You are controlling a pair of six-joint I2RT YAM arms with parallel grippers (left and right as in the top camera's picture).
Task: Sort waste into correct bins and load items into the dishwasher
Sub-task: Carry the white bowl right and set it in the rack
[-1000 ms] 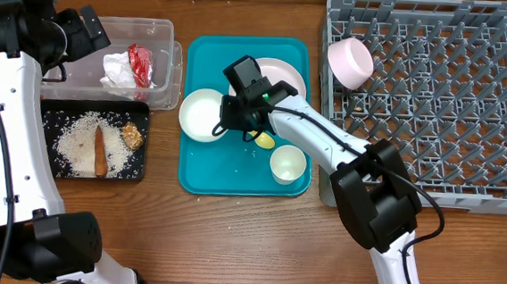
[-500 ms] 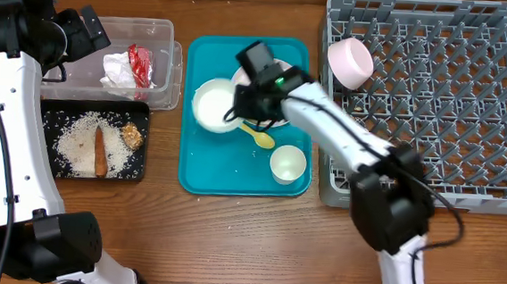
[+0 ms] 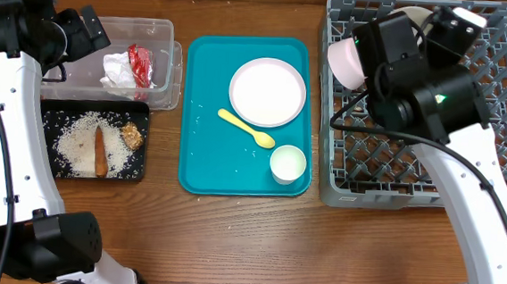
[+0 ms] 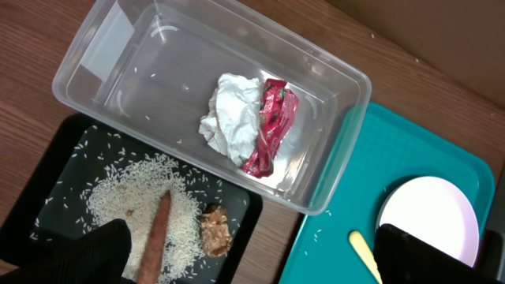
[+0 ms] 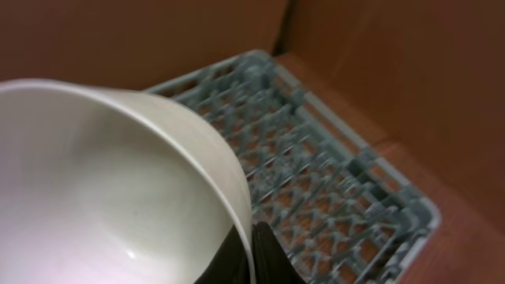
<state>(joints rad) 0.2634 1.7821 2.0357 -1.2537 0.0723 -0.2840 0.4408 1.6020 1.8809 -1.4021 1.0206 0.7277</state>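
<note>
My right gripper [image 5: 252, 246] is shut on the rim of a white bowl [image 5: 102, 181] and holds it above the far left part of the grey dish rack [image 5: 316, 158]. From overhead, only a sliver of that bowl [image 3: 413, 12] shows behind the arm. A pinkish bowl [image 3: 349, 61] lies in the rack [image 3: 469, 130]. The white plate [image 3: 268, 91], yellow spoon [image 3: 245, 128] and small cup [image 3: 288, 163] lie on the teal tray [image 3: 207, 166]. My left gripper [image 4: 252, 260] is open and empty, above the clear tub [image 4: 142, 55], which holds the napkin [image 4: 229, 118] and red wrapper [image 4: 268, 126].
The black tray [image 3: 54, 115] in front of the tub holds rice [image 3: 79, 139], the carrot-like stick [image 3: 101, 149] and the brown lump [image 3: 131, 134]. A few rice grains lie on the teal tray. Bare wooden table runs along the front edge.
My right gripper has lifted the white bowl off the teal tray and carried it right and back, over the rack. The plate and spoon now show in full. The left arm has not moved.
</note>
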